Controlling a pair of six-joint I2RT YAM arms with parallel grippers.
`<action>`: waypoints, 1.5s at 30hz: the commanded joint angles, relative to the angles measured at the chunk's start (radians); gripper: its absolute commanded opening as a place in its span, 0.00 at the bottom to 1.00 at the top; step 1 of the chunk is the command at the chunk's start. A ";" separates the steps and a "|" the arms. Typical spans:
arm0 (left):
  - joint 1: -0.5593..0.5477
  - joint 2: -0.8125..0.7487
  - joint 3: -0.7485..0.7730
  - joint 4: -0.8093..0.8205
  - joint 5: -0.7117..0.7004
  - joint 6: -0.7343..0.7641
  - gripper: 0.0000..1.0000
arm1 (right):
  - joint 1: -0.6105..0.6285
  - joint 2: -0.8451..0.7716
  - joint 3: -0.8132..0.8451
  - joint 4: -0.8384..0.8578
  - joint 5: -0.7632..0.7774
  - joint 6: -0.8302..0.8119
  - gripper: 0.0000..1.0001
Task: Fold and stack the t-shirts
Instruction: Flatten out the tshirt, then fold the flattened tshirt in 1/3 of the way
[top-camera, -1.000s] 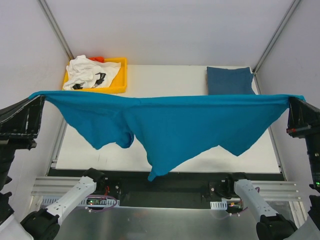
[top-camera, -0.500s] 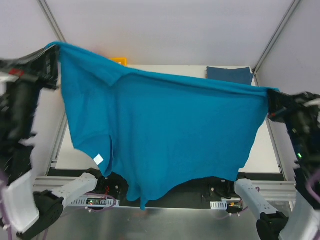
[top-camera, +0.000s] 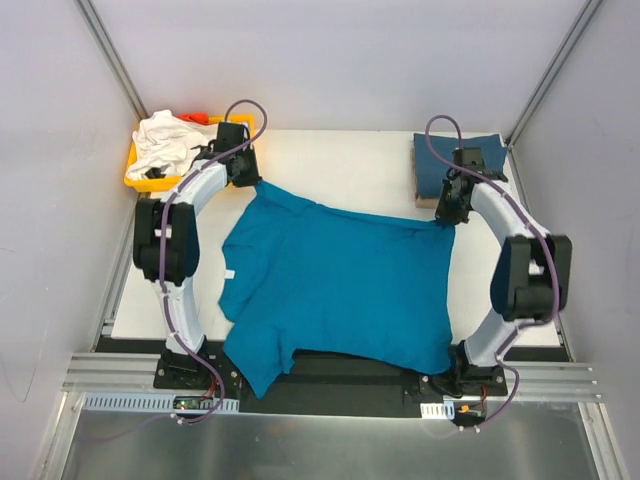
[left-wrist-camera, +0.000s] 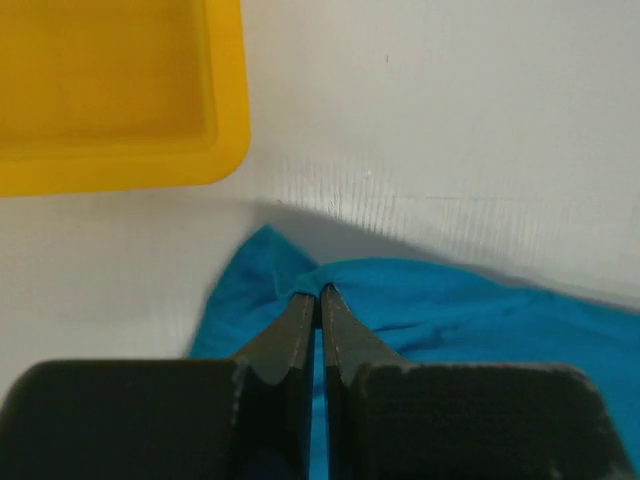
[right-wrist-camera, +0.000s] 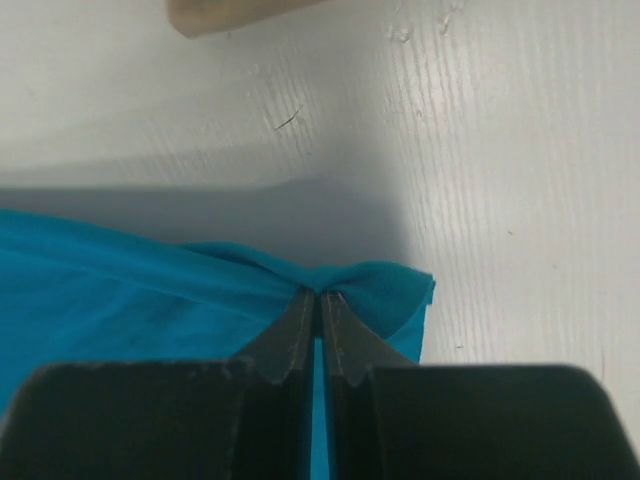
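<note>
The teal-blue t-shirt (top-camera: 340, 280) is being laid out on the white table, its near edge hanging over the front. My left gripper (top-camera: 250, 182) is shut on its far left corner (left-wrist-camera: 300, 285), low over the table. My right gripper (top-camera: 443, 218) is shut on its far right corner (right-wrist-camera: 385, 285). A darker blue t-shirt (top-camera: 440, 165) lies folded at the back right, partly behind the right arm. The white t-shirt with black marks (top-camera: 165, 145) sits crumpled in the yellow tray.
The yellow tray (top-camera: 170, 182) stands at the back left, just beyond the left gripper; its corner (left-wrist-camera: 215, 150) shows in the left wrist view. An orange thing (top-camera: 197, 118) lies in the tray. Grey walls close in both sides.
Both arms have swung the teal shirt from hanging stretched in the air forward and down, so it is now being laid on the table with the grippers low at its far corners.
</note>
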 joint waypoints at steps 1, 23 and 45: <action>0.002 0.035 0.078 0.061 0.184 -0.070 0.00 | -0.015 0.119 0.145 0.023 -0.039 -0.024 0.04; 0.008 -0.218 -0.322 0.103 0.195 -0.263 0.00 | -0.015 0.129 0.149 -0.036 -0.033 -0.036 0.08; -0.054 -0.805 -0.747 0.037 0.072 -0.498 0.00 | -0.016 0.060 0.136 -0.046 0.024 -0.033 0.08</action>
